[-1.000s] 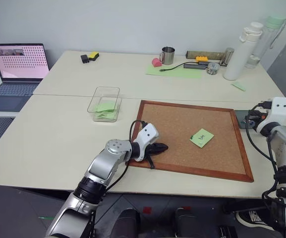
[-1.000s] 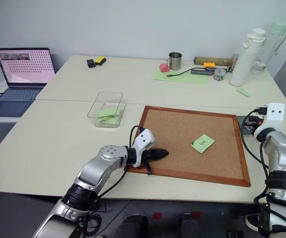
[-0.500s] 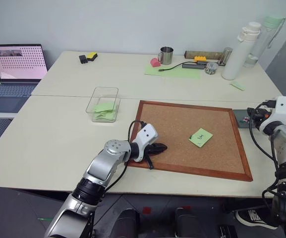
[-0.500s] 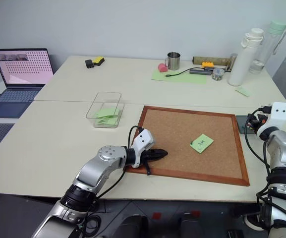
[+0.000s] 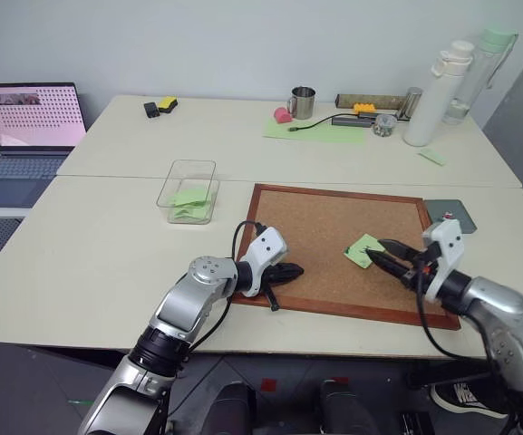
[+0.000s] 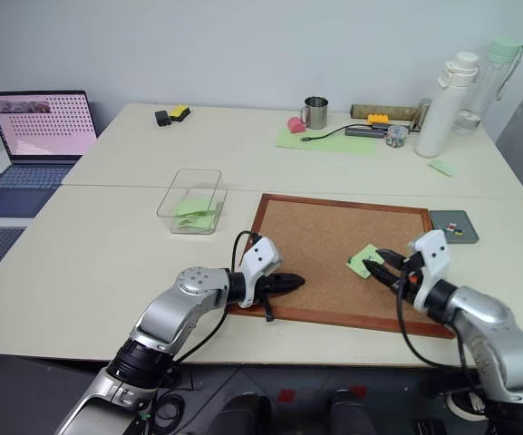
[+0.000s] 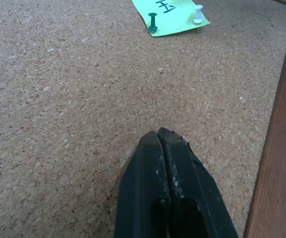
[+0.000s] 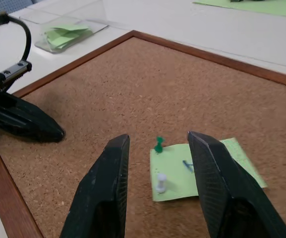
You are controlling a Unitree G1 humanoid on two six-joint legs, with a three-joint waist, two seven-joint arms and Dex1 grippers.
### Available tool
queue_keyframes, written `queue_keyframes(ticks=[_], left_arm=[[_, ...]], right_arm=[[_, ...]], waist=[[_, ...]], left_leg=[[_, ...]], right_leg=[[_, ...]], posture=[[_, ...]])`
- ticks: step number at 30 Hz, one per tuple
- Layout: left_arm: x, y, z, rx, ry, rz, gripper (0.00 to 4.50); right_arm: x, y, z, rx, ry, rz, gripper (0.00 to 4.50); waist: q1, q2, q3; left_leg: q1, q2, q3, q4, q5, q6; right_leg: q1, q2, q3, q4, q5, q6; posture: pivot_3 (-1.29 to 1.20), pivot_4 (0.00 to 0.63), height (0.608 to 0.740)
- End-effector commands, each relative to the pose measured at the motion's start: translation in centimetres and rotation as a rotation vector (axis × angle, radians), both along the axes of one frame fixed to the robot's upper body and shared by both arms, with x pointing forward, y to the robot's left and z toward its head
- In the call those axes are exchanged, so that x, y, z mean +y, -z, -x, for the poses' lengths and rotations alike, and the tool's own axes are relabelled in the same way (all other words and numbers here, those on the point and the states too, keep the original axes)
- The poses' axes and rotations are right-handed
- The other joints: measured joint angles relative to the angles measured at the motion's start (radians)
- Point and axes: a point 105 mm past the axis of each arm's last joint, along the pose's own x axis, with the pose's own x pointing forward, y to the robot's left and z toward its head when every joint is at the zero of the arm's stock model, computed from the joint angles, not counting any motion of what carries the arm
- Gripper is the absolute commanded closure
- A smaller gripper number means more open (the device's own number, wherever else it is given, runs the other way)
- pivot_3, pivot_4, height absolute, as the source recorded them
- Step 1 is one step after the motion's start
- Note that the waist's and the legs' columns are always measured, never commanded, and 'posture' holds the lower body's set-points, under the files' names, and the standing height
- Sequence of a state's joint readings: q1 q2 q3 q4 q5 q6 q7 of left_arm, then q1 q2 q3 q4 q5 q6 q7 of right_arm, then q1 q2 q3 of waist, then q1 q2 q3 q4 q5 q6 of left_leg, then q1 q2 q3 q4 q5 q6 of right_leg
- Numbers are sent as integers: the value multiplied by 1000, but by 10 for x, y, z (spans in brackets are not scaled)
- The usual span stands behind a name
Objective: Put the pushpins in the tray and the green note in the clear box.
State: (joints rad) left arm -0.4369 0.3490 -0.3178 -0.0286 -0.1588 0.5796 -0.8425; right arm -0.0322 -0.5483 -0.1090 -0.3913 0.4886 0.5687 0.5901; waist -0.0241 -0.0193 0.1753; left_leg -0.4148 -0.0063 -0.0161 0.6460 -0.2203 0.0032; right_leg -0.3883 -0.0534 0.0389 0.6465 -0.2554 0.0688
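Nearest, the left gripper (image 5: 295, 270) rests shut and empty on the cork board's (image 5: 315, 227) near-left part. To the right, the right gripper (image 8: 158, 144) hovers parted, holding nothing, just short of the green note (image 8: 207, 168). The note is a pale green square with dark handwriting, pinned on the board by a green pushpin (image 8: 158, 145) and a white pushpin (image 8: 161, 182). Farther right lies the grey tray (image 5: 450, 216); far left, the clear box (image 5: 189, 190) holds green slips.

An office or lab: pale desks (image 5: 107, 245), an open laptop (image 5: 27, 127), bare grey wall (image 5: 243, 41).

Light green note (image 8: 202, 168) – dark handwriting, green and white pushpins (image 8: 158, 145), brown corkboard (image 5: 324, 236)
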Motion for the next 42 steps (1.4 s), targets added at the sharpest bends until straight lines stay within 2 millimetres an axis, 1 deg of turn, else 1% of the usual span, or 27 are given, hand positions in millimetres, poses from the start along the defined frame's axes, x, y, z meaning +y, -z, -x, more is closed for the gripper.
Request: queue_keyframes(ticks=[1,5,16,22,23,25,32,35,37,42], left_arm=[[-2,4,4,16,21,-12,4500],[-2,3,3,7,27,-21,4500],[-2,0,2,-17,33,-31,4500],[-3,0,2,-20,37,-28,4500],[-3,0,3,-20,37,-28,4500],[-3,0,3,-19,38,-28,4500],[-2,-1,3,-18,38,-28,4500],[-2,-1,3,-19,36,-27,4500],[-2,-2,3,-18,35,-25,4500],[-1,-2,3,-15,35,-25,4500]], right_arm=[[12,-2,2,-38,2,9,2593],[14,7,0,-21,30,33,2593],[6,6,-12,-33,103,45,2593],[3,13,-10,-8,123,57,2593],[2,14,-10,-1,124,56,2770],[2,16,-8,4,124,61,2960],[1,18,-7,18,123,48,4460],[0,14,-9,7,132,31,4484],[0,8,-10,-11,136,1,4484],[0,-16,-11,-57,153,-165,4484]], waist=[[1,0,0],[1,0,0],[1,0,0],[1,0,0],[1,0,0],[1,0,0],[1,0,0],[1,0,0],[1,0,0],[1,0,0]], left_leg=[[0,0,0,0,0,0],[0,0,0,0,0,0],[0,0,0,0,0,0],[0,0,0,0,0,0],[0,0,0,0,0,0],[0,0,0,0,0,0],[0,0,0,0,0,0],[0,0,0,0,0,0],[0,0,0,0,0,0],[0,0,0,0,0,0]], right_leg=[[0,0,0,0,0,0],[0,0,0,0,0,0],[0,0,0,0,0,0],[0,0,0,0,0,0],[0,0,0,0,0,0],[0,0,0,0,0,0],[0,0,0,0,0,0],[0,0,0,0,0,0],[0,0,0,0,0,0],[0,0,0,0,0,0]], posture=[[0,150,740],[0,150,740],[0,150,740],[0,150,740],[0,150,740],[0,150,740],[0,150,740],[0,150,740],[0,150,740],[0,150,740]])
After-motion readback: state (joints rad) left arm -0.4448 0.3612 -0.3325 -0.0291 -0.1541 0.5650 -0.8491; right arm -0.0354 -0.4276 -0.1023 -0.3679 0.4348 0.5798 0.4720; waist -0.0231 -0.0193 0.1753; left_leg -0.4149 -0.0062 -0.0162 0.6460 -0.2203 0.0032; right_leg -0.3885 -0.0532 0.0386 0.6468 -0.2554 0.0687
